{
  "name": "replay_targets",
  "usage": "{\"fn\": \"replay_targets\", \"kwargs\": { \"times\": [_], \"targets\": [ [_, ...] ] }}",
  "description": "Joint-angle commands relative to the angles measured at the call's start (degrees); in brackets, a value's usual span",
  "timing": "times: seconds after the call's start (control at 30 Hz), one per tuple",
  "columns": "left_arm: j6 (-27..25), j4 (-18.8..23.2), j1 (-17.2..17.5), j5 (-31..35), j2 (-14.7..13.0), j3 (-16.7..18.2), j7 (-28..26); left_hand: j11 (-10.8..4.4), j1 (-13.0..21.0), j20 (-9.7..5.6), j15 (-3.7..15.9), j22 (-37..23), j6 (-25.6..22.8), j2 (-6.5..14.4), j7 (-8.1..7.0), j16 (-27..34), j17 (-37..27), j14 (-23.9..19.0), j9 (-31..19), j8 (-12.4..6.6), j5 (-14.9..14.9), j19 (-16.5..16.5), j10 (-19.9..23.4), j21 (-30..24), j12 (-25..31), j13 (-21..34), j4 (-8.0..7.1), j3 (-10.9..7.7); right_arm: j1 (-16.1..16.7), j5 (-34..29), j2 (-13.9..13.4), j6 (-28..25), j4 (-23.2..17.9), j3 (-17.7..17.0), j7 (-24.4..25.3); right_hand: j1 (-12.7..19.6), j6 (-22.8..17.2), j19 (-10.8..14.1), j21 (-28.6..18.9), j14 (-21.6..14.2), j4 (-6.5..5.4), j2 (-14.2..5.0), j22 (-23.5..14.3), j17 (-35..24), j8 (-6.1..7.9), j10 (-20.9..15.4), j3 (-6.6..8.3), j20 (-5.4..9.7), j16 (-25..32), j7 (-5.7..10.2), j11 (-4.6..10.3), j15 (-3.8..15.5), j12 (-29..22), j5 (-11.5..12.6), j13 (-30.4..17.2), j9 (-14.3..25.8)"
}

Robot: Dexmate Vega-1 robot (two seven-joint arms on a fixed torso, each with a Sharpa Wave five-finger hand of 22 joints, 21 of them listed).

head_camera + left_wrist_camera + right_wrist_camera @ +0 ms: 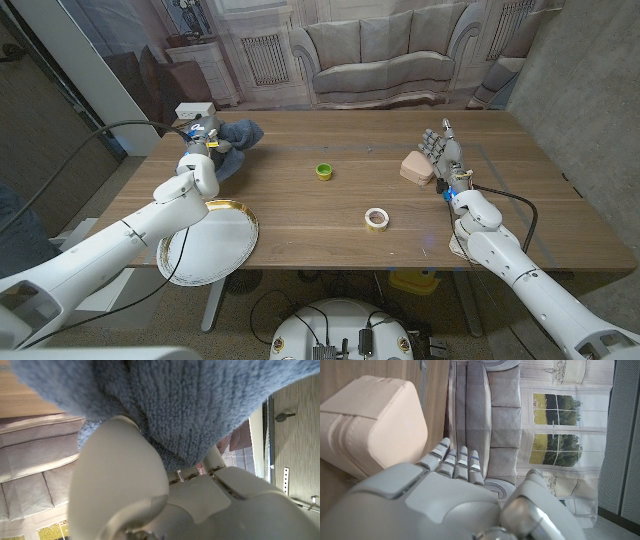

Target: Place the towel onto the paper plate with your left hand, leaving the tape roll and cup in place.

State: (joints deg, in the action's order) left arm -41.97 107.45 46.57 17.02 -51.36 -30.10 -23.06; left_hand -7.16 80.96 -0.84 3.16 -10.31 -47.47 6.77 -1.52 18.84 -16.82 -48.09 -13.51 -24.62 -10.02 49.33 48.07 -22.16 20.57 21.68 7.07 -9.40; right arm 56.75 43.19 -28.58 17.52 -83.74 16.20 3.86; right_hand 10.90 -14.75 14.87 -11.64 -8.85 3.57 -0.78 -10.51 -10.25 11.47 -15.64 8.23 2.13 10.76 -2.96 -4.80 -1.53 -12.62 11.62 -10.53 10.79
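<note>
**Now: towel gripped, carry to plate coming up**

Currently the left hand [200, 148] is holding the blue towel [236, 138] near the table's far-left corner; the cloth is bunching up around the fingers, and whether part of it is still touching the wood I can't tell from the head view. In the left wrist view the towel [170, 405] is draping right over the back of the hand [150, 495], so the grip looks solid, tho the fingers themselves, bar the thumb, are mostly hidden under the pile.

The paper plate [215, 250], gold-rimmed, is sitting at the near-left edge of the table [300, 215], partly hanging over it. It's well apart from the towel, w/ the left forearm crossing over its rim.

Step in hand, imo: grasp done, transport just starting. Next move calls for lifting the towel clear of the wood, drawing the arm back toward the near edge, and letting go over the plate's middle, not its overhanging side, since weight there could tip it.

The green cup [324, 171] is sitting mid-table and the tape roll [376, 217] nearer the front edge, both well off the towel-to-plate path, so no real risk of nudging them.

The right hand [443, 150] is standing near the far-right part of the table, fingers straight and empty, just beside a beige block [417, 168]. It's idling.
</note>
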Motion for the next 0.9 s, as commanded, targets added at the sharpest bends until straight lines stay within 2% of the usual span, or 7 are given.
{"fn": "replay_targets", "kwargs": {
  "times": [0.03,0.6,0.9],
  "targets": [
    [2.12,3.36,3.65,-2.37,-2.05,3.88,-0.46,0.15,1.41,-3.98,7.25,-0.14,-0.67,1.70,-0.13,0.08,-0.29,-3.47,-0.20,-0.25,-0.43,4.70,0.66,-0.29,-0.13,0.31,-0.60,-0.64,1.10,-0.33,-0.40,0.07,-1.41,-0.45,1.26,-0.04,-0.50,-0.03,-0.01,-0.28,-0.10,-0.37,-0.14,-0.32,-0.17,-0.46,-0.07,0.33,-0.04,-0.05,-0.13,0.02,0.30,-0.01,-0.15,0.09],
    [-1.34,10.14,8.60,-2.86,-5.27,7.48,-0.76,0.03,0.96,-3.98,7.27,-0.13,-1.13,1.61,0.12,0.03,-0.54,-4.23,-0.10,-0.46,-0.40,5.11,1.13,-0.58,-0.30,0.81,-0.86,-0.74,1.23,-0.17,-0.67,-0.31,-1.81,-0.62,1.34,-0.03,-0.48,-0.02,-0.01,-0.26,-0.08,-0.44,-0.14,-0.31,-0.19,-0.43,-0.11,0.31,-0.05,-0.10,-0.21,-0.03,0.32,-0.01,-0.15,0.09],
    [-5.06,13.77,10.58,-1.92,-6.08,8.15,-1.40,-0.03,0.65,-3.89,7.24,-0.13,-1.40,1.58,0.33,-0.08,-0.64,-4.51,-0.06,-0.58,-0.38,5.23,1.33,-0.70,-0.42,1.07,-1.03,-0.77,1.29,-0.14,-0.90,-0.06,-1.73,-0.84,1.05,-0.06,-0.42,-0.06,0.00,-0.30,-0.07,-0.45,-0.14,-0.32,-0.22,-0.41,-0.15,0.28,-0.04,-0.08,-0.06,-0.01,0.34,-0.02,-0.15,0.09]
  ]
}}
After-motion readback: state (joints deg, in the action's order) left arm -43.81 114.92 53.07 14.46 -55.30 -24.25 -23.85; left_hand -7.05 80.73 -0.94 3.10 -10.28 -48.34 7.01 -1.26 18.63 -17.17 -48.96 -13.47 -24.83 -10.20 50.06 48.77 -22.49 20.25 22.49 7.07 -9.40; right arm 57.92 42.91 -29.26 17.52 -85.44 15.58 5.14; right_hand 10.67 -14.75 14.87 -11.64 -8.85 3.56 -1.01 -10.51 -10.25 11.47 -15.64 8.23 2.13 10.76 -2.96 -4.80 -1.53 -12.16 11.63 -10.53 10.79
